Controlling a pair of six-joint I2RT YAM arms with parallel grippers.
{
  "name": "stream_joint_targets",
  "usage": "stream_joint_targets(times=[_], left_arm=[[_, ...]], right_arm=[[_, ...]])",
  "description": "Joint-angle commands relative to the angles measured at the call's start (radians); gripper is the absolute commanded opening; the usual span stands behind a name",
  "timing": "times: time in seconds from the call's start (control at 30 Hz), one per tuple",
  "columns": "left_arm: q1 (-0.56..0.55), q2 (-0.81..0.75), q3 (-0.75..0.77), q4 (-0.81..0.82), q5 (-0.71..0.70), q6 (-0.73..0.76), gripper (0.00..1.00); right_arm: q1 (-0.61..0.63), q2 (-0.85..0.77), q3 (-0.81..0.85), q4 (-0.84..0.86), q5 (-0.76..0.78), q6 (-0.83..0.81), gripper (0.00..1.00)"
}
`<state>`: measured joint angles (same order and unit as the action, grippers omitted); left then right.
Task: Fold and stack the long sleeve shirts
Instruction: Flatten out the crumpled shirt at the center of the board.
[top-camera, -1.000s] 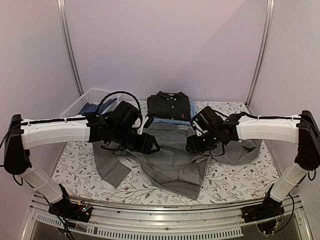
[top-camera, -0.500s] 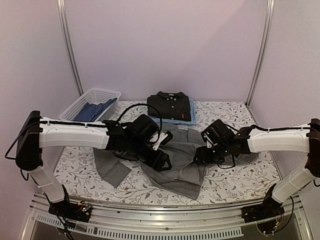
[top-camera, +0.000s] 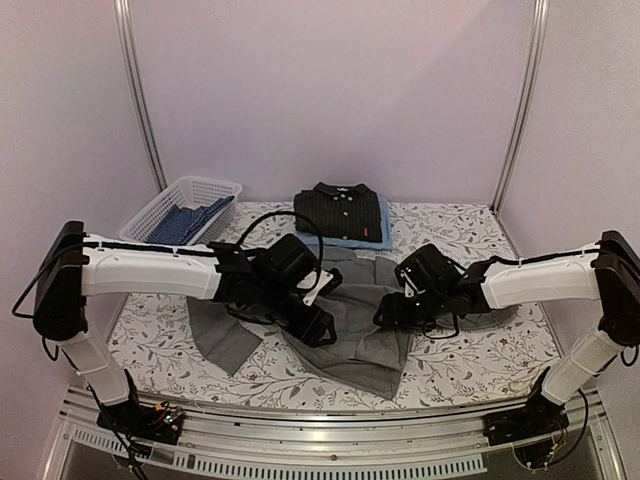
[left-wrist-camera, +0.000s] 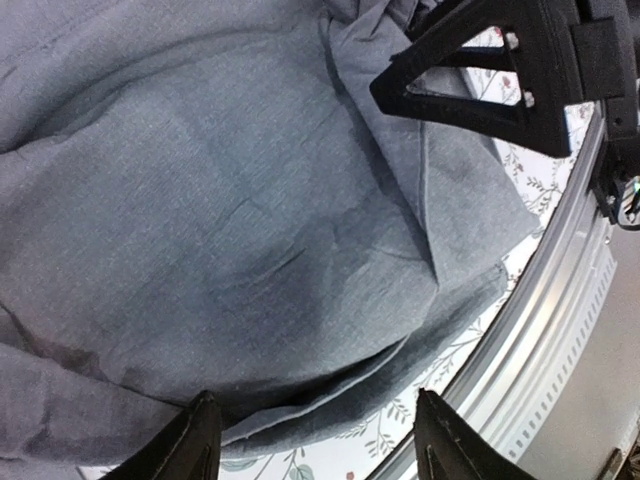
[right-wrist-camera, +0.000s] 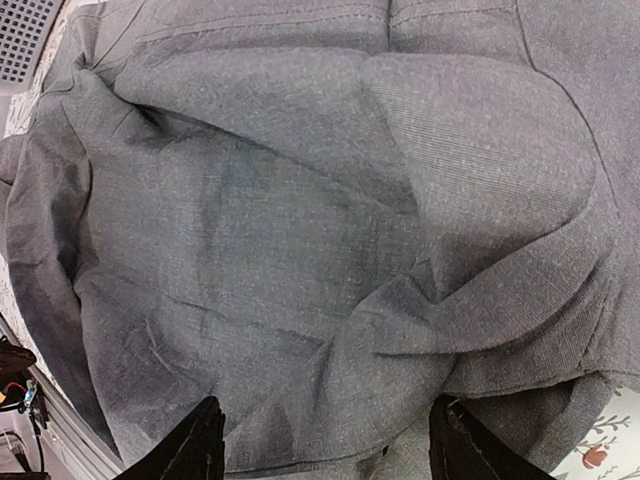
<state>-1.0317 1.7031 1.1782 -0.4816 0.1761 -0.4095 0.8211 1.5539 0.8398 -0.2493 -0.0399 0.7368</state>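
The mid-grey shirt (top-camera: 355, 330) lies opened out and rumpled on the near middle of the table (top-camera: 470, 350), on its floral cover, with one sleeve trailing toward the left and another part of the cloth reaching right under the right arm. In both wrist views its fabric fills the picture, creased and overlapped in soft folds, and its near hem lies just inside the metal rail (left-wrist-camera: 560, 300) at the table's front edge. Both tools hang over this shirt, close to each other. The left gripper (top-camera: 318, 325) is above the left half of the cloth with its fingers spread apart and nothing between them. The right gripper (top-camera: 388, 312) is above the right half, likewise released, with only cloth seen beyond its tips. Whether either one's tips touch the fabric cannot be told. Behind the grey shirt, at the back middle, the black shirt (top-camera: 340, 212) lies folded, collar away from the arms, on top of the folded light blue shirt (top-camera: 384, 215). At the back left stands a white lattice basket (top-camera: 205, 181) holding blue cloth (top-camera: 190, 218).
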Motion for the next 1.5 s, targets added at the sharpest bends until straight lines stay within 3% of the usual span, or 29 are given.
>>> stream_joint_targets(times=[0.0, 0.17, 0.3, 0.43, 0.6, 0.7, 1.1, 1.47], left_arm=[[-0.017, 0.042, 0.013, -0.041, -0.059, 0.056, 0.68], [-0.018, 0.078, 0.018, -0.051, -0.067, 0.089, 0.69], [-0.022, 0.095, 0.017, -0.051, -0.059, 0.109, 0.65], [-0.021, 0.106, 0.002, -0.049, -0.054, 0.119, 0.52], [-0.021, 0.127, -0.009, -0.045, -0.054, 0.121, 0.21], [-0.022, 0.133, -0.006, -0.050, -0.053, 0.119, 0.01], [-0.023, 0.041, -0.055, -0.036, 0.063, 0.131, 0.00], [-0.022, -0.054, -0.135, -0.016, 0.199, 0.152, 0.00]], right_arm=[[-0.020, 0.021, -0.014, 0.065, -0.016, 0.039, 0.68], [-0.076, 0.013, -0.043, 0.120, -0.038, 0.046, 0.65], [-0.105, 0.035, -0.016, 0.146, -0.058, 0.022, 0.46], [-0.130, 0.064, 0.004, 0.146, -0.066, -0.004, 0.25], [-0.183, 0.058, 0.012, 0.134, -0.066, -0.042, 0.00], [-0.228, 0.049, 0.023, 0.112, -0.055, -0.077, 0.00], [-0.422, 0.079, 0.124, 0.015, -0.018, -0.257, 0.00], [-0.450, 0.207, 0.251, -0.062, 0.096, -0.351, 0.00]])
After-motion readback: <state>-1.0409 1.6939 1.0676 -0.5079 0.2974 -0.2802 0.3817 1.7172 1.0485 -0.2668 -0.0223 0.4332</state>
